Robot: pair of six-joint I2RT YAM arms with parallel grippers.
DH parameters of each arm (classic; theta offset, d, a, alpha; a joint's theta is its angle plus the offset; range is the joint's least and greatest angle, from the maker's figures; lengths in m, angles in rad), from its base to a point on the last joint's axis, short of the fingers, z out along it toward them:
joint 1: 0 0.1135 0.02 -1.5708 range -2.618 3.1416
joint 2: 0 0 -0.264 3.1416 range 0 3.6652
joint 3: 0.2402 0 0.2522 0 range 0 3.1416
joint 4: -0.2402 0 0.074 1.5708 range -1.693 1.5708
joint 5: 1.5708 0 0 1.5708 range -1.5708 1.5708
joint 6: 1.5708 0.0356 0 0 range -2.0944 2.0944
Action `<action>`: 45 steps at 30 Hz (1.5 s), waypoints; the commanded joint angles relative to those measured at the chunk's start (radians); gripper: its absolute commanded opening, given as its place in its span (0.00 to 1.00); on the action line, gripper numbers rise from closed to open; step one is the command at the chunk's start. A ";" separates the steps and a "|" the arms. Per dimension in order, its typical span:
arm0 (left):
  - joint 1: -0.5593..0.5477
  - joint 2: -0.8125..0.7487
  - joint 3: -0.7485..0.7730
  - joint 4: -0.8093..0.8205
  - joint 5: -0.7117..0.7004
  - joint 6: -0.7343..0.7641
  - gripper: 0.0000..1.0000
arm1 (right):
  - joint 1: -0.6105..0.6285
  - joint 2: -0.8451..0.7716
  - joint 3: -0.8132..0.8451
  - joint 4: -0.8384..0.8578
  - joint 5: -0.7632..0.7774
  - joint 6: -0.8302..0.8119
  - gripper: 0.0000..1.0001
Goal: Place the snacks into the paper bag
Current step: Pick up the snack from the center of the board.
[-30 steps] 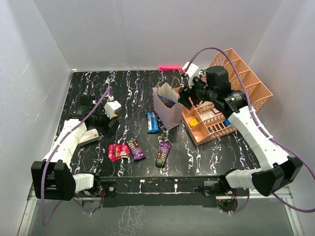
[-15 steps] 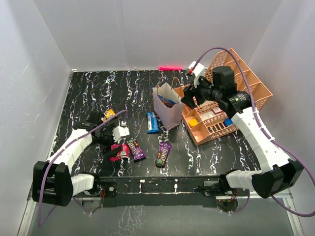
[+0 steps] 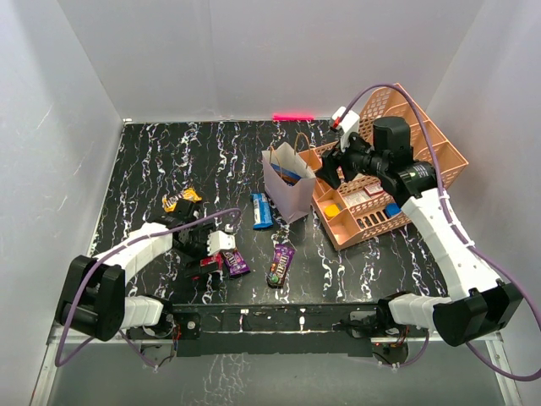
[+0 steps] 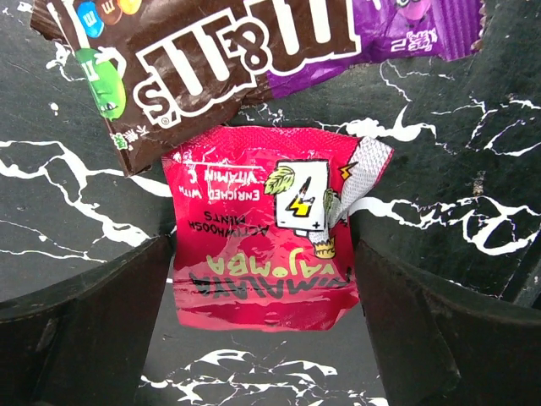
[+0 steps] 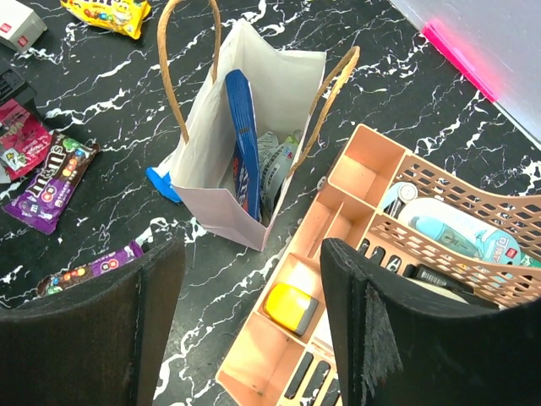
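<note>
A black white-veined bench [image 3: 169,152] is seen carrying salmon-pink mesh organiser trays [image 3: 439,152] at the right. The paper bag [image 3: 287,190] is stood upright just beside the trays, near the bench's middle, its mouth open and its tan handles raised. A blue bar [image 5: 245,135] and other wrappers are held inside it. The right gripper [image 5: 245,338] is hung above the bag and trays, its jaws apart and nothing between them. The left gripper [image 4: 266,321] is lowered at the near left, its jaws set apart on either side of a red-pink packet [image 4: 262,245], which is laid flat on the bench and partly overlapped by a purple-brown packet [image 4: 254,42]. Another blue packet [image 3: 262,211] is left beside the bag.
</note>
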 commanded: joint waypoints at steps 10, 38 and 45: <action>-0.038 -0.012 -0.069 0.058 -0.087 -0.100 0.68 | -0.014 -0.019 -0.003 0.072 -0.048 0.014 0.70; -0.036 -0.154 0.038 -0.105 -0.028 -0.194 0.36 | 0.017 0.119 0.122 0.056 -0.282 -0.062 0.71; -0.036 -0.199 0.141 -0.101 0.041 -0.235 0.36 | 0.102 0.128 0.115 0.154 -0.312 0.092 0.71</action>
